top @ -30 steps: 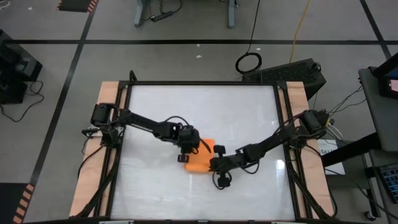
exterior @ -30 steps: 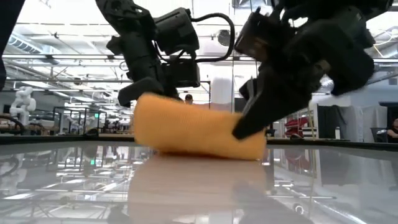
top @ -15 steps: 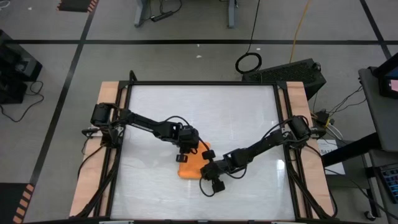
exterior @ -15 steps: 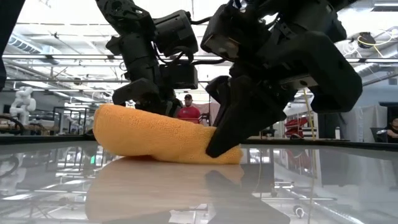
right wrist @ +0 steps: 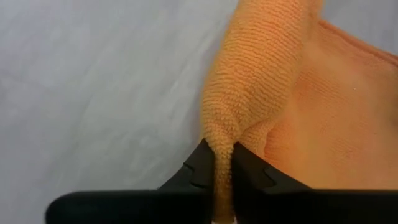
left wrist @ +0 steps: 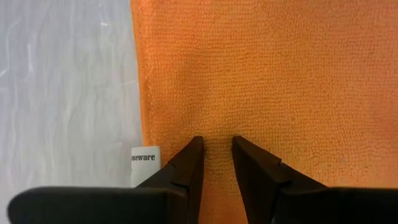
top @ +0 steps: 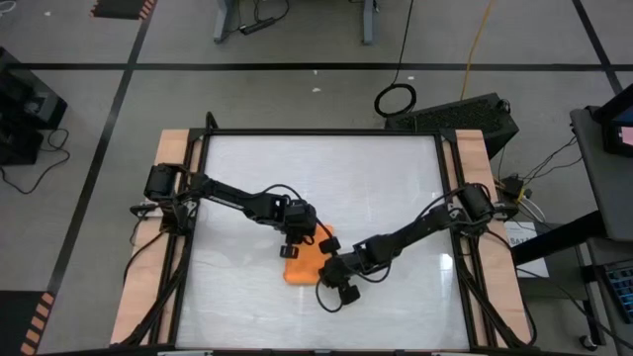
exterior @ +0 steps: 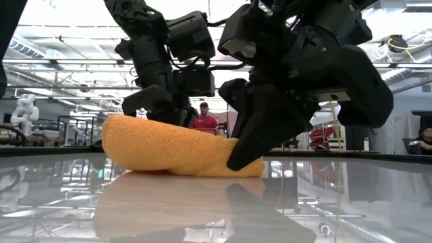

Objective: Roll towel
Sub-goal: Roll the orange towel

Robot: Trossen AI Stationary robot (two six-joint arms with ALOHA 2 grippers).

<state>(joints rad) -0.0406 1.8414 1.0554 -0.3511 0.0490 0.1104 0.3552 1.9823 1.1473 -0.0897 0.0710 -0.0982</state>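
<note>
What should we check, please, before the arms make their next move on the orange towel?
1. Right gripper has the towel: ok, a fold of cloth is pinched between its fingers.
2. Left gripper is on the towel: ok, its fingertips press on the cloth, slightly apart.
3. Left gripper is actually pinching cloth: cannot tell.
4. Towel lies on the table, away from its edges: ok.
5. Towel rolled: not ok, only partly rolled in the low view.
6. The two grippers clear of each other: ok, but close together on the towel.
</note>
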